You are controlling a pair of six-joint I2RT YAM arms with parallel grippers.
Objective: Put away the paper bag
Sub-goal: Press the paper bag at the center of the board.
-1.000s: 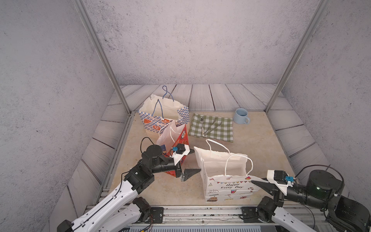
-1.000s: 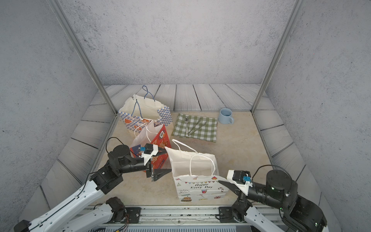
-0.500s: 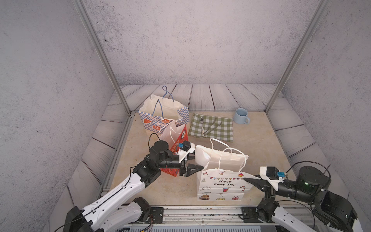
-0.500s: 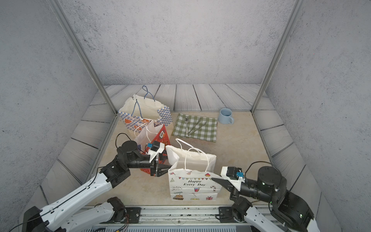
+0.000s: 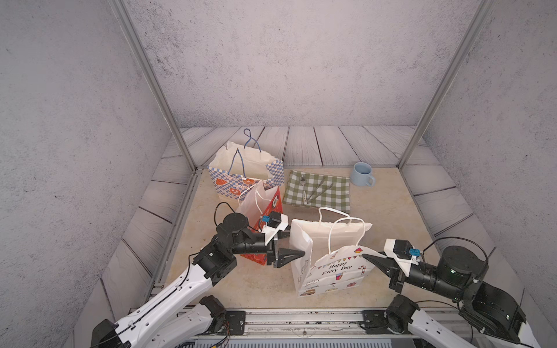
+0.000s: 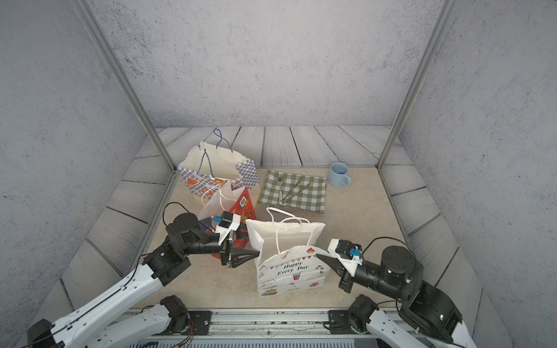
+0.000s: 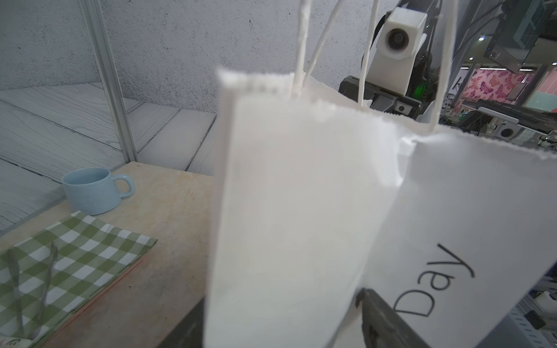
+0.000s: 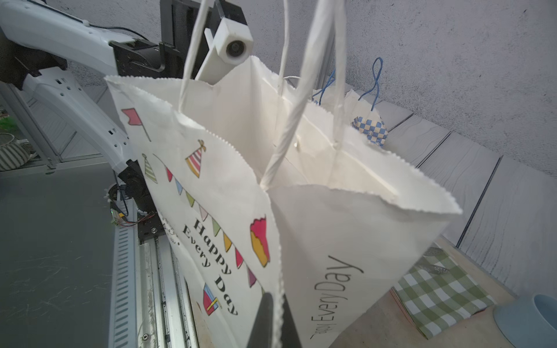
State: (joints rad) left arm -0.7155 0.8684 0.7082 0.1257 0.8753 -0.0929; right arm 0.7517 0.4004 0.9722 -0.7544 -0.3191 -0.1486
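The white paper bag (image 5: 331, 271) (image 6: 289, 271) printed "Happy Every Day" stands upright near the table's front, mouth open and handles up. My left gripper (image 5: 295, 243) (image 6: 252, 242) is open and straddles the bag's left side panel (image 7: 301, 195), one finger at each fold. In the left wrist view that gripper (image 7: 280, 319) has the panel filling the gap between its fingers. My right gripper (image 5: 366, 256) (image 6: 319, 256) is shut on the bag's top rim at the front right corner. The right wrist view shows the gripper (image 8: 275, 301) pinching the rim of the paper bag (image 8: 229, 186).
Behind my left arm, a red bag (image 5: 265, 208) leans against a blue checked bag (image 5: 245, 177). A green checked cloth (image 5: 319, 192) with cutlery lies behind the white bag, with a light blue mug (image 5: 361, 174) at the back right. A metal rail (image 5: 301, 316) runs along the front.
My left gripper moved right onto the bag's left side, narrowed on it, then widened again. The right gripper shifted left with the bag's corner. The bag was squeezed flatter, then spread.
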